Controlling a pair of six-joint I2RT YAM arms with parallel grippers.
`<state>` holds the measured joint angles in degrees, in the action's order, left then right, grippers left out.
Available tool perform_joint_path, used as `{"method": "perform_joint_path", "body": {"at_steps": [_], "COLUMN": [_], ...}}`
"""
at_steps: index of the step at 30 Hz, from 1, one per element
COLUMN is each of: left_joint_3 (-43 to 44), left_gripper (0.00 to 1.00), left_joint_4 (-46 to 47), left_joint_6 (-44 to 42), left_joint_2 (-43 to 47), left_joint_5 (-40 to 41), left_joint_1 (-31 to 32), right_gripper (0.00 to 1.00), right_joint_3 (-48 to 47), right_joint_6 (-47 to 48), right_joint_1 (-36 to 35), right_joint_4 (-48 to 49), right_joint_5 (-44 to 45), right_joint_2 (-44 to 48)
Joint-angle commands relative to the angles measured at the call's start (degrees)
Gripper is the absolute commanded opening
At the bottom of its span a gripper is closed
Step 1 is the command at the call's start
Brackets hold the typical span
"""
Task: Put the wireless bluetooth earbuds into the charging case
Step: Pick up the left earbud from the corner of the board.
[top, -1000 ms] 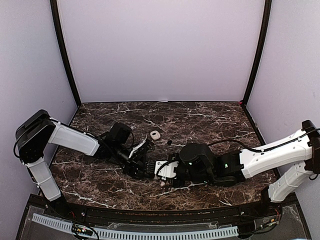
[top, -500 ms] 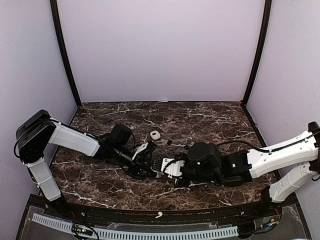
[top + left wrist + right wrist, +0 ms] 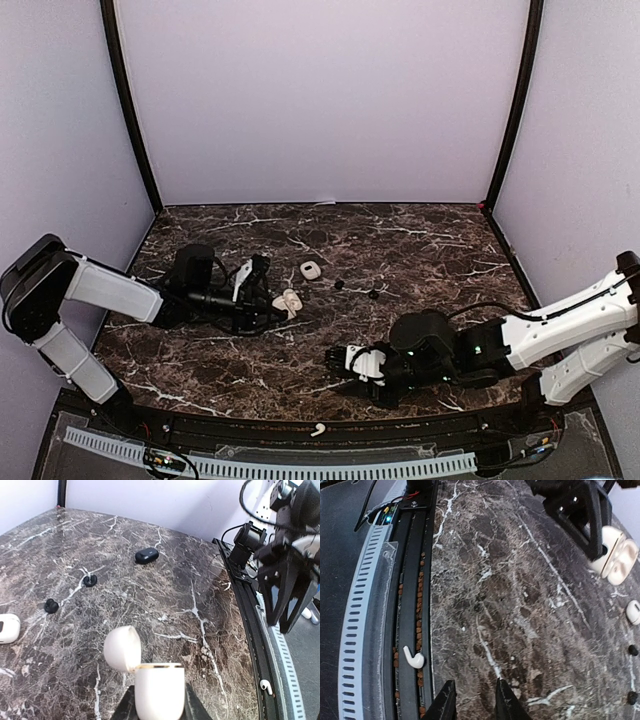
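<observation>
- My left claw (image 3: pixel 159 707) is clamped on the open white pebble-shaped charging case (image 3: pixel 159 687).
- Right claw (image 3: pixel 475 700): narrow gap, holding nothing.
- White stemmed earbud (image 3: pixel 413 658) is lying in the black front rail (image 3: pixel 410 605), off the marble tabletop (image 3: pixel 520 580).

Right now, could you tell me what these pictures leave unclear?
Open charging case: its wells are hidden by its own wall in the left wrist view, and are too small elsewhere.
Small white case: cut off by the left wrist view's left edge.
Black earbuds: too small everywhere to tell left from right.
</observation>
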<state>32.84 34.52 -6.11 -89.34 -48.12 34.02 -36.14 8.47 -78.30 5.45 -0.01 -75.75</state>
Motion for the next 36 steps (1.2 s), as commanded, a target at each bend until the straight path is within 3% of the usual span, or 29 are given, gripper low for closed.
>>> {"method": "perform_joint_path", "body": {"at_steps": [1,9,21,36], "left_joint_3": [-3.9,-7.8,-9.0,-8.4], "left_gripper": [0.06,0.06,0.06,0.06], "left_joint_4": [6.4,9.6,10.3,9.6], "left_joint_6": [3.1,4.2,4.7,4.5], "left_joint_2": [3.6,6.1,7.1,6.1], "left_joint_5": [3.2,4.7,4.4,3.8], "left_joint_1": [-2.4,-3.4,-3.4,-3.4], "right_gripper": [0.3,0.39,0.38,0.31], "right_joint_3": [2.1,1.8,-1.6,-4.2], "right_joint_6": [-3.2,-3.2,-2.1,-0.2], "right_joint_1": [-1.9,-5.5,-5.9,-5.9], "right_joint_4": [6.3,9.3,11.2,10.3], "right_joint_5": [-3.7,-3.8,-3.1,-6.4], "right_joint_2": [-2.8,-12.3,-21.6,-25.3]}}
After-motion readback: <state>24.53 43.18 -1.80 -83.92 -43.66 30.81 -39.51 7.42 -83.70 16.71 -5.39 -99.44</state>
